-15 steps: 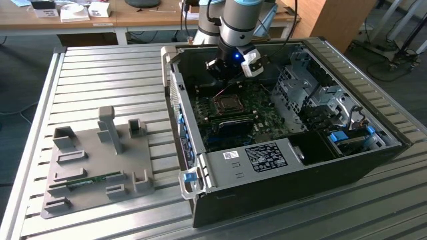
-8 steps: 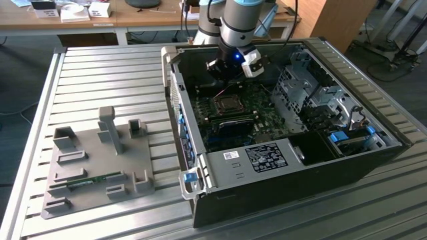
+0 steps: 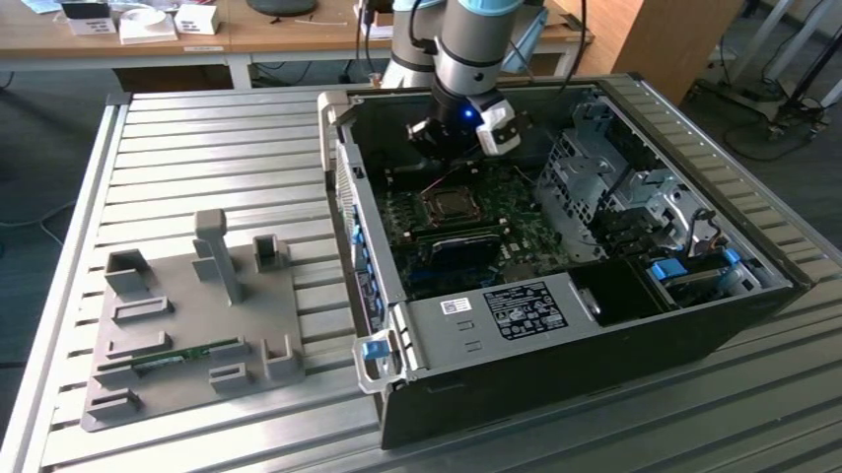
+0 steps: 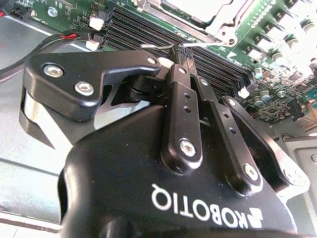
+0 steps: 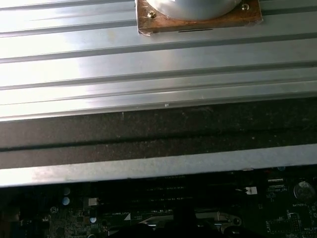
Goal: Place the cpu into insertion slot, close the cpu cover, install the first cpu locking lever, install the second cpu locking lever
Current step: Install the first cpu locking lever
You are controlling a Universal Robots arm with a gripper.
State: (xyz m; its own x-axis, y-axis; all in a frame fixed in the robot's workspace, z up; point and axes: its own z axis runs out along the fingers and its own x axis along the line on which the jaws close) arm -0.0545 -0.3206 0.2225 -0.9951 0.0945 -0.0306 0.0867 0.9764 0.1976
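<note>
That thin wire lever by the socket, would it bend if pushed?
The lever is thin bare wire, so probably springy rather than floppy. It looks light, and its smooth metal may slip.

Slatted table (image 3: 197, 148): spans frame, L to R.
PC case (image 3: 736, 325): ctr-right, on table, top open.
Motherboard (image 3: 526, 227): in case, ctr.
Insertion slot (image 3: 455, 205): on board, upper ctr.
Gripper (image 3: 445, 158): just above slot, top ctr.
Labelled box (image 3: 524, 307): in case, lower ctr, below board.
Drive cage (image 3: 605, 177): R of board.
Fixture plate (image 3: 172, 384): lower L, on table, apart from case.
Desk (image 3: 263, 34): top edge, behind table.
</note>
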